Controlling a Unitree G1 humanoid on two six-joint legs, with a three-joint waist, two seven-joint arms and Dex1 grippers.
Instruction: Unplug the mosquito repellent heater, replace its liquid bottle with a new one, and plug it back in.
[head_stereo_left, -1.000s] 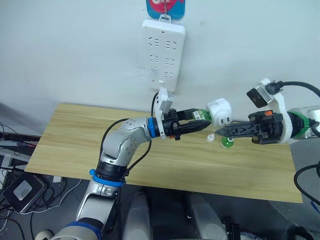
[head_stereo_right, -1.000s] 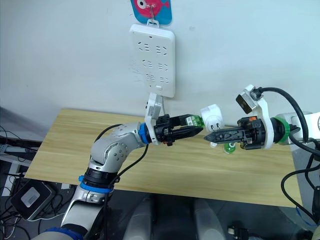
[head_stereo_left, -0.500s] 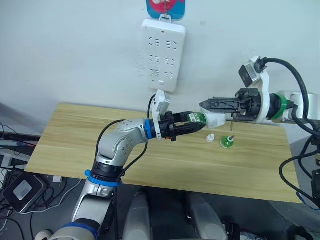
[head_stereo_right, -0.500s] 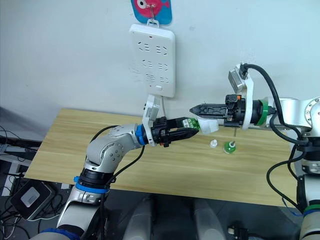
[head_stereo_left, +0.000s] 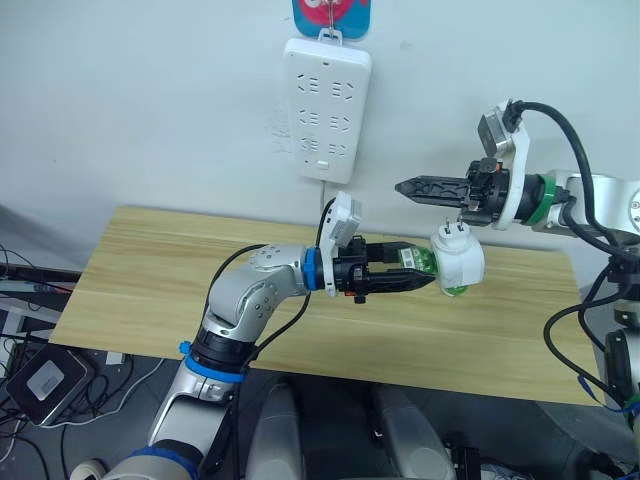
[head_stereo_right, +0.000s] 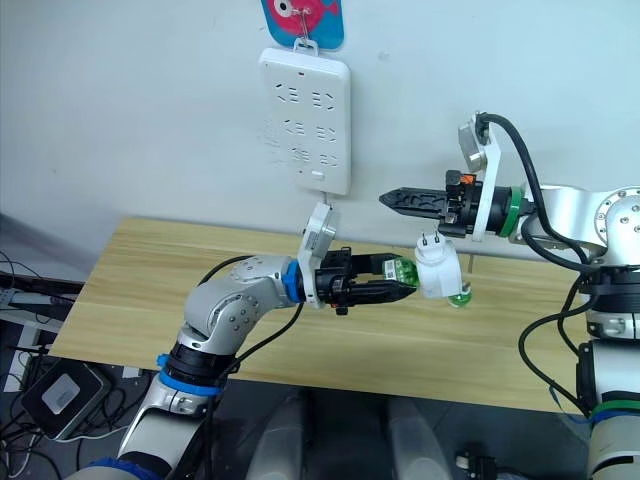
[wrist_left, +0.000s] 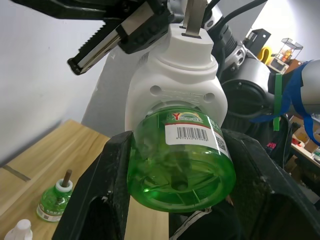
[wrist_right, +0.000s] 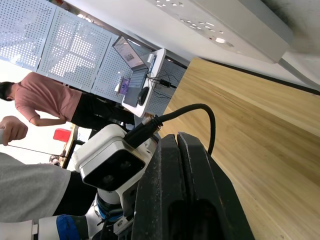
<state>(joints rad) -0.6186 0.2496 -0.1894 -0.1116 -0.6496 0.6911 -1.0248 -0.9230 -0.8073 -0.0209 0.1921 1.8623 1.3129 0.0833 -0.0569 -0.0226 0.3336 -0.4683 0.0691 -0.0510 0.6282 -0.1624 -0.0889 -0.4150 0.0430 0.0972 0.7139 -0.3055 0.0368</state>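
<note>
Mosquito repellent heater (head_stereo_left: 459, 262) is off the power strip (head_stereo_left: 327, 109), up in the air over the wooden table (head_stereo_left: 150, 290), prongs (head_stereo_left: 455, 229) pointing to 12. It sits at the tip of the L gripper (head_stereo_left: 415, 283), at 3 o'clock from it, screwed onto a green liquid bottle (wrist_left: 181, 165). R gripper (head_stereo_left: 406, 187) hangs at 10–11 o'clock from the heater, close above it, not touching.

Hard to see: the heater's front face w/ vent is turned away. A second green bottle (wrist_left: 54, 201) stands on the table, mostly covered by the heater in the head views; wrist cam shows it w/ wick up, a small white cap (wrist_left: 19, 232) beside it, cut off at the frame edge.

L gripper: fingers (wrist_left: 95, 200) spread to bottle width, pinching the green bottle by its sides near the base. R gripper: fingers (wrist_right: 185, 200) pressed together, holding nothing. Two people stand in the background of the R wrist view.
</note>
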